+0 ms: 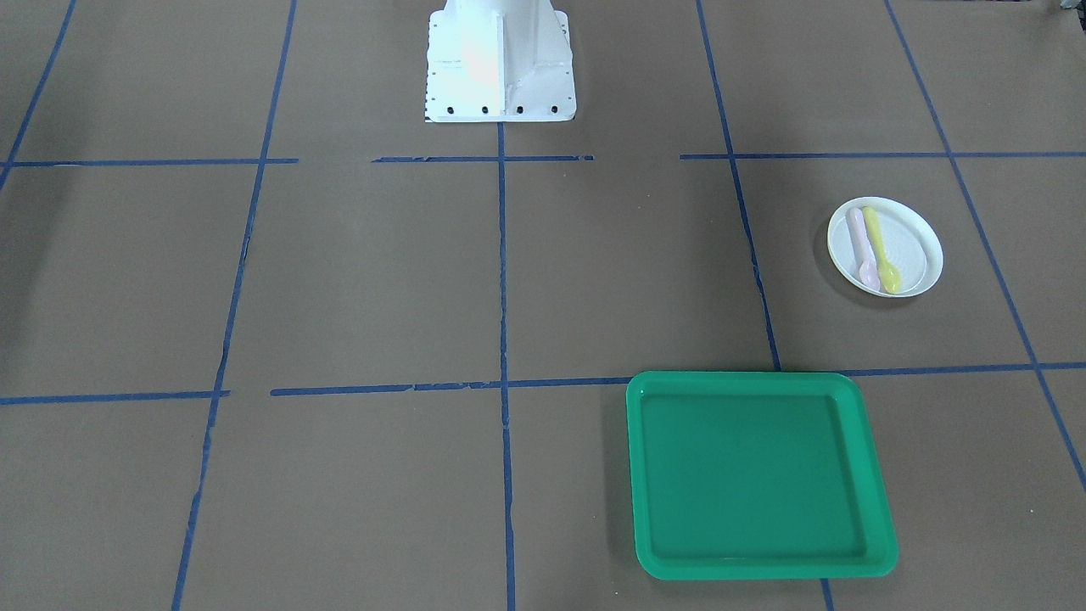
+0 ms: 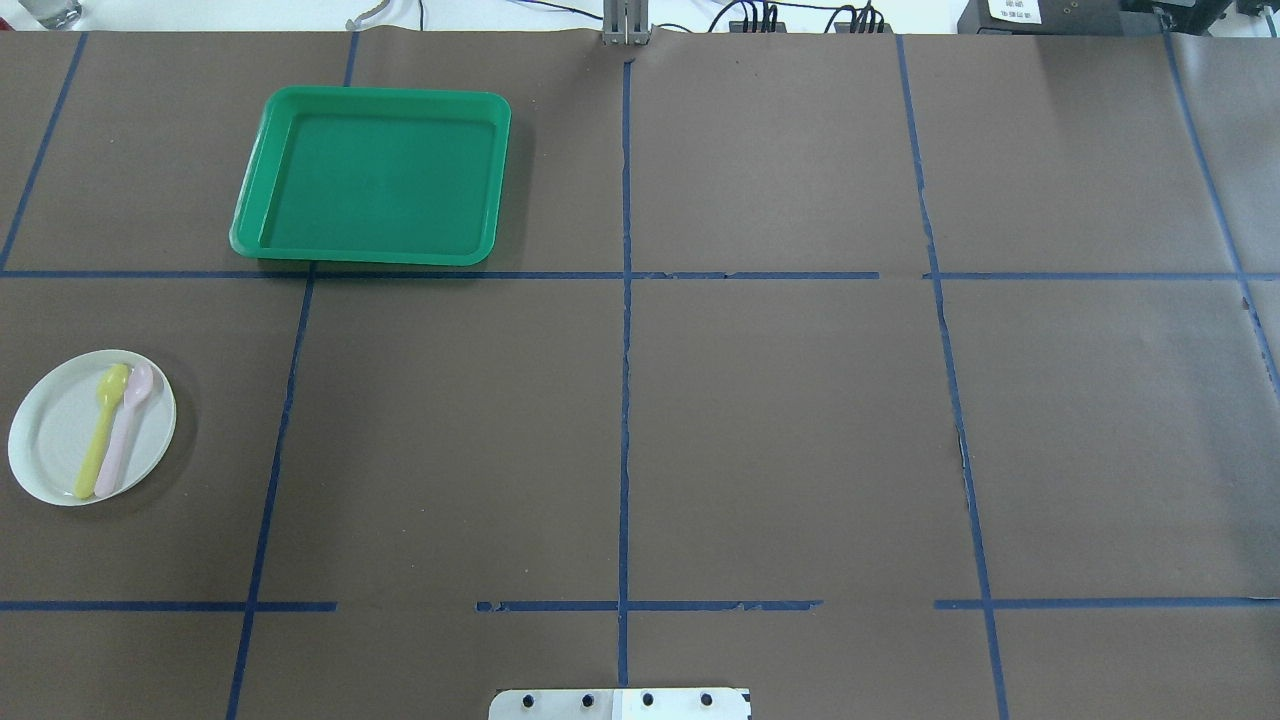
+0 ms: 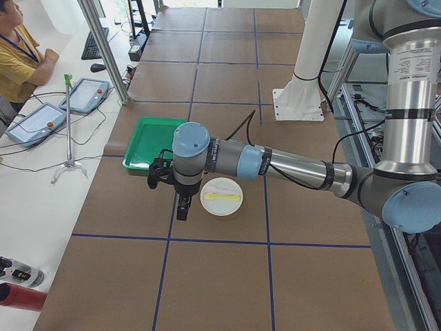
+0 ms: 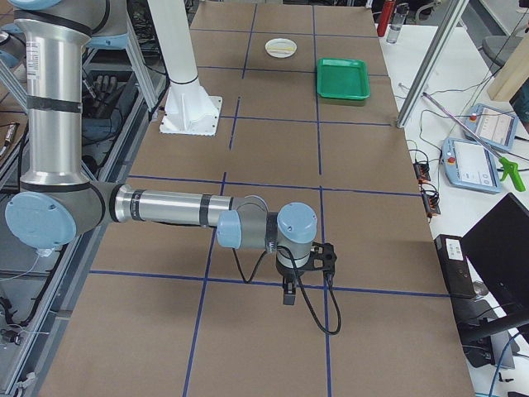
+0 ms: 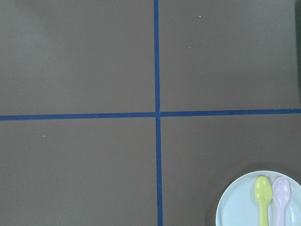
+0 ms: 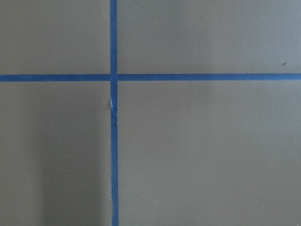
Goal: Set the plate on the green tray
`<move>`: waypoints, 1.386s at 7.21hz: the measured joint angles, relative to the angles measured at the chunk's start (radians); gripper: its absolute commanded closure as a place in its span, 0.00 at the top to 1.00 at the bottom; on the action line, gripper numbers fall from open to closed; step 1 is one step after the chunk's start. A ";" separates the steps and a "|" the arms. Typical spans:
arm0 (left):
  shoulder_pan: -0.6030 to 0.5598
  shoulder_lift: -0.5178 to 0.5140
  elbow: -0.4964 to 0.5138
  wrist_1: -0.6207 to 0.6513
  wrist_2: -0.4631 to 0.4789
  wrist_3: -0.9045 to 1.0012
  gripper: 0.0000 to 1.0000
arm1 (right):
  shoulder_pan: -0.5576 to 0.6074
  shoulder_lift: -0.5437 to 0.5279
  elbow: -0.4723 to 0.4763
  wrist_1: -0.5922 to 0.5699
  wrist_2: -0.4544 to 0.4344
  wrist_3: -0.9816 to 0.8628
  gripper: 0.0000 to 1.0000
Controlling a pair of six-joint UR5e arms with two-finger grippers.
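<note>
The small white plate (image 2: pixel 50 440) lies on the brown table on my left side, holding a yellow spoon (image 2: pixel 100 435) and a pink spoon (image 2: pixel 128 425). It also shows in the front view (image 1: pixel 915 246) and at the lower right of the left wrist view (image 5: pixel 237 207). The green tray (image 2: pixel 375 175) sits empty farther out, apart from the plate; it also shows in the front view (image 1: pixel 762 475). My left gripper (image 3: pixel 182 210) hangs beside the plate (image 3: pixel 220 207); I cannot tell if it is open. My right gripper (image 4: pixel 288 295) hangs far away, state unclear.
Blue tape lines (image 2: pixel 625 350) divide the brown table into squares. The white robot base (image 1: pixel 499 64) stands at the table's middle edge. An operator (image 3: pixel 21 55) and teach pendants (image 3: pixel 83 93) are beyond the tray's side of the table.
</note>
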 measured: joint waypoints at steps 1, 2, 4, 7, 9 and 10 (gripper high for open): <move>0.017 0.036 0.003 -0.039 -0.011 -0.003 1.00 | 0.000 0.000 0.000 0.000 -0.001 0.000 1.00; 0.046 0.075 0.014 -0.089 -0.038 -0.022 1.00 | 0.000 0.001 0.000 0.000 -0.001 0.000 1.00; 0.182 0.112 0.069 -0.288 -0.067 -0.222 1.00 | 0.000 0.000 0.000 0.000 0.000 0.000 1.00; 0.347 0.174 0.162 -0.689 -0.068 -0.559 1.00 | 0.000 0.000 0.000 0.000 0.000 0.000 1.00; 0.386 0.182 0.193 -0.786 -0.064 -0.645 1.00 | 0.000 0.000 0.000 0.000 -0.001 0.000 1.00; 0.409 0.182 0.210 -0.798 -0.041 -0.660 1.00 | 0.000 0.000 0.000 0.000 -0.001 0.000 1.00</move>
